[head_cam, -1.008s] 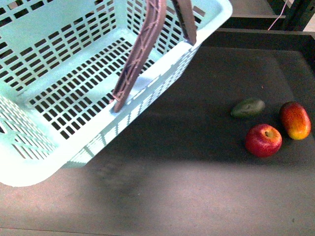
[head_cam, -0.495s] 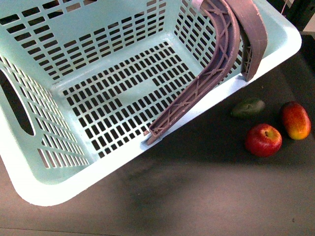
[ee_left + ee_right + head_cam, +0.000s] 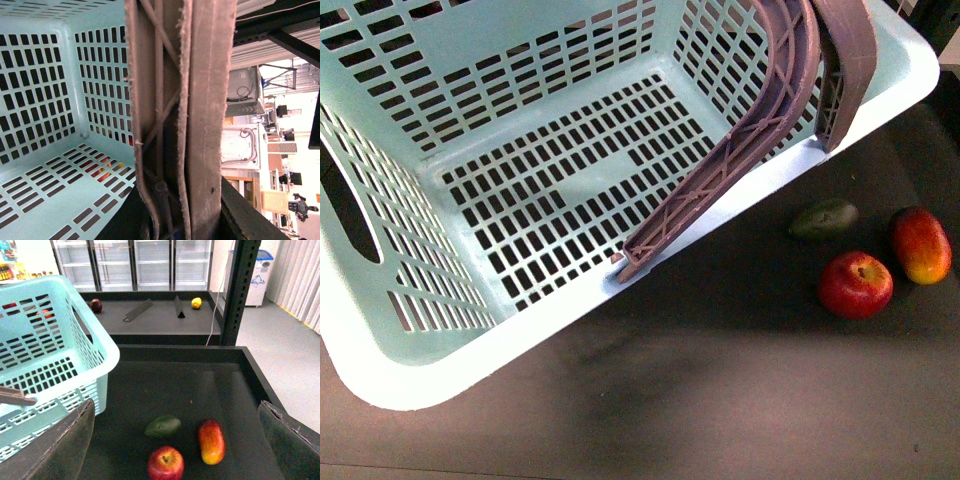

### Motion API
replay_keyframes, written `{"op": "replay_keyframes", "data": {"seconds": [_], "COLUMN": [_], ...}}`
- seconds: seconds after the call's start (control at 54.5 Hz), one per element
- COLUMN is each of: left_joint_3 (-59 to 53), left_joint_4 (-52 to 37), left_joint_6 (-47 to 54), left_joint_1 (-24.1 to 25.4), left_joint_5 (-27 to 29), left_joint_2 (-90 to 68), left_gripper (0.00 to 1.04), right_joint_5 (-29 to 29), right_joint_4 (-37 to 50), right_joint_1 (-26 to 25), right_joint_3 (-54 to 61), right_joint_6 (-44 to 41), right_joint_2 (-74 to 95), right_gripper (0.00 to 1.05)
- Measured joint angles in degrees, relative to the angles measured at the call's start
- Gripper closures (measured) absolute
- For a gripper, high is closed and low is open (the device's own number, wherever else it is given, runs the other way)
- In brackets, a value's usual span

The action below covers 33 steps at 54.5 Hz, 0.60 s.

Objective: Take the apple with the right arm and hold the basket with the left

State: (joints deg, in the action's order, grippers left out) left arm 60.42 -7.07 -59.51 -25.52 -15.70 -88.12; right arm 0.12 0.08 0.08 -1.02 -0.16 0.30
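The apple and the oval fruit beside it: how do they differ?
The apple is round; the oval fruit is elongated. The apple shows a stem dimple; the oval fruit shows none. The apple is mostly red; the oval fruit fades to yellow. Both lie on the dark surface, outside the basket.

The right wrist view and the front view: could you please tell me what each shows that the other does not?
Only the right wrist view shows the right gripper, jaws open, and a rear shelf bearing a yellow fruit. Only the front view shows the oval hand-hole and the long arcs of the brown handles. Both show the basket, plus the apple, avocado and oval fruit on the dark table.
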Motion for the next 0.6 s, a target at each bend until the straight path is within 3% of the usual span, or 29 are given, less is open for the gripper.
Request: {"op": "replay_keyframes", "data": {"seconds": [0.348,0.422,0.458,0.605], "left_joint_3": [0.00,0.00,0.00,0.00], "left_joint_4": [-0.09,-0.09,-0.09,-0.11], "left_joint_6": [0.00,0.04,-0.09,-0.09], "left_joint_1": [0.00,0.00,0.02,0.00], "left_joint_5": [-0.17,-0.17,-0.15,-0.17], "left_joint_2": [0.35,0.37,0.37,0.37], "left_gripper": [0.85,0.85,0.85,0.85], "right_joint_5": [0.28,11.32,14.05,9.77], "right_joint_4": [-0.26,-7.74,-8.92,-2.95], "right_joint_1": [0.15,2.56,2.19,-2.19], "right_joint_3": [-0.09,-2.58,-2.99,-2.99], "right_joint_6": [0.13,4.42,5.35,6.86], "right_joint_2": [0.22,4.70,7.32,16.90], "right_gripper": [0.09,0.09,0.09,0.09]}}
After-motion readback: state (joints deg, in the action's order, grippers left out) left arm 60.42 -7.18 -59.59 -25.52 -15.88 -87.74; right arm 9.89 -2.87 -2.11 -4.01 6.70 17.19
